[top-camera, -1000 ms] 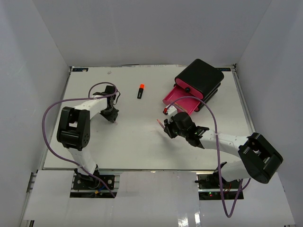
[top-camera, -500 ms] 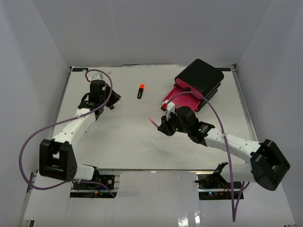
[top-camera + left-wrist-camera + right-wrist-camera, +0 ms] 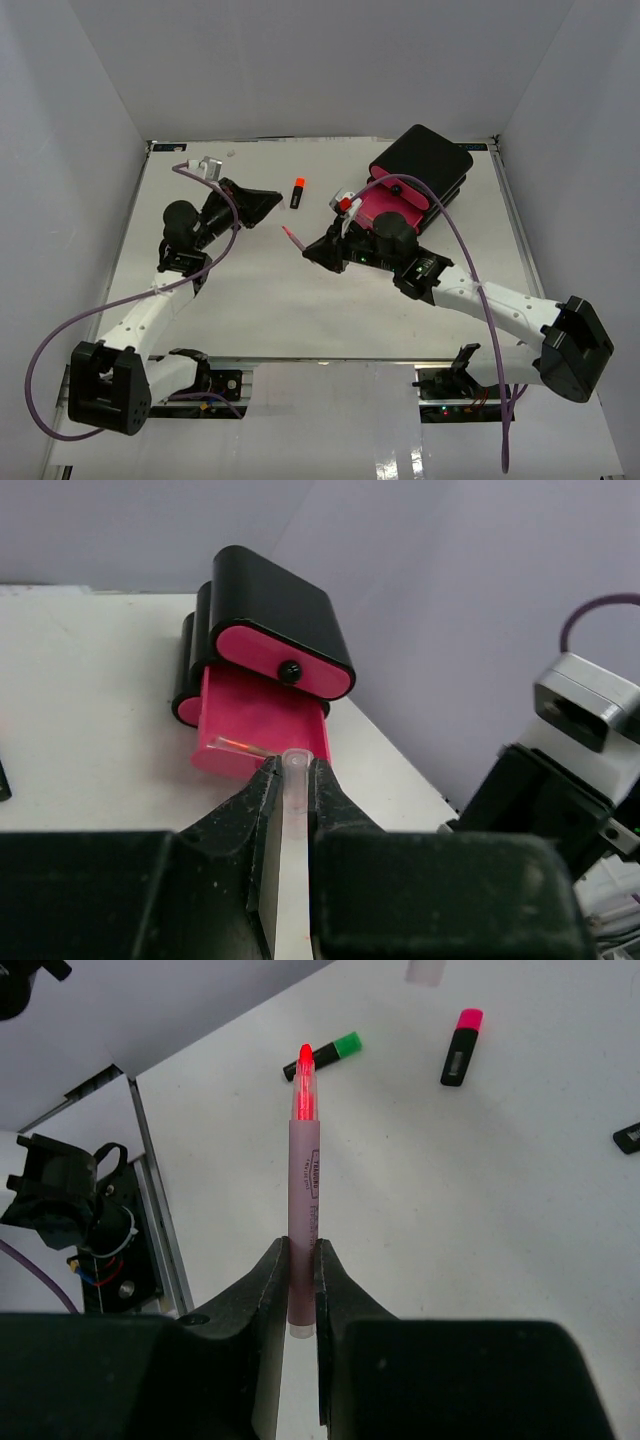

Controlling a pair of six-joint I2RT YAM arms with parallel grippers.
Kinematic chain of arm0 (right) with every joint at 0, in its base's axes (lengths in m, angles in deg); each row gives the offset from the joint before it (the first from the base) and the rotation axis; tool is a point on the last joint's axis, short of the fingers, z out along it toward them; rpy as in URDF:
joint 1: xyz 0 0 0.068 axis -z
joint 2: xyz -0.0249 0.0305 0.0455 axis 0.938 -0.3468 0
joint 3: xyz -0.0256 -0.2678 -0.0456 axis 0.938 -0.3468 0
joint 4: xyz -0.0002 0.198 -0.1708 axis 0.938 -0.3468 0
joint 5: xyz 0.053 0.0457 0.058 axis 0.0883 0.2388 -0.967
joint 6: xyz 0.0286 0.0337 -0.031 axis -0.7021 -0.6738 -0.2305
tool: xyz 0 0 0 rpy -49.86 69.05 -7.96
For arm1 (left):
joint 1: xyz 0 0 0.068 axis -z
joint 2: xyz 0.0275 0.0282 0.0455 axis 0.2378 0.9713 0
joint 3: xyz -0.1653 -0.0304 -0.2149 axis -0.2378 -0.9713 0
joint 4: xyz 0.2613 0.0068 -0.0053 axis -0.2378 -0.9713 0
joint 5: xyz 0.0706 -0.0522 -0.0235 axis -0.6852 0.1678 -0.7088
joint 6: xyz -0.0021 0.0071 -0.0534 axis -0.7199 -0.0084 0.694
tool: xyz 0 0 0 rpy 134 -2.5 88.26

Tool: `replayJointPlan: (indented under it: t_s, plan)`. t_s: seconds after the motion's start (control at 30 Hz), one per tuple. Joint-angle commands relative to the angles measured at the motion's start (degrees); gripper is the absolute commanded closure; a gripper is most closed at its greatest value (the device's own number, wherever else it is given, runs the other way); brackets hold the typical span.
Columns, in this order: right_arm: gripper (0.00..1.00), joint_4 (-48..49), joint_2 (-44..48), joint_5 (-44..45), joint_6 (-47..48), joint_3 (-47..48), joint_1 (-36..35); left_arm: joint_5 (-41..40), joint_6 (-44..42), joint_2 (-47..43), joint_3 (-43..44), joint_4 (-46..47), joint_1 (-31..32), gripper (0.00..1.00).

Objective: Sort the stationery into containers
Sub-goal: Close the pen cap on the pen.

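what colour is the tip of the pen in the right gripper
The pen has a bright red tip on a pale pink barrel; the right wrist view shows it best.

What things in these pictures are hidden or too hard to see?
Right wrist view: black item cut by right edge, whitish object cut by top edge.
Right wrist view: print on the pink pen in the right fingers, too small.
Left wrist view: left fingers cover most of the pale item they pinch.
Top view: right arm hides much of the open pink drawer.
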Motion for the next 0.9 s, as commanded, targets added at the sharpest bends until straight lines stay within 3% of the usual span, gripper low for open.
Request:
replayJointPlan:
  t_s: [0.0, 0.27, 0.87]
  plan:
    - [0.92, 6.7, -1.0, 1.4, -2.4, 2.6, -1.0, 4.4, 3.5, -4.8, -3.1, 12.5, -0.1, 1.00]
    - [0.92, 11.8, -1.9, 4.7, -2.7, 1.8, -1.6, 2.3, 10.0, -7.8, -7.2, 17.4, 0.3, 1.00]
    - [0.92, 17.7, 1.0, 5.8, -4.0, -4.3, -1.6, -1.2, 12.5, -7.5, -9.1, 18.3, 0.3, 1.00]
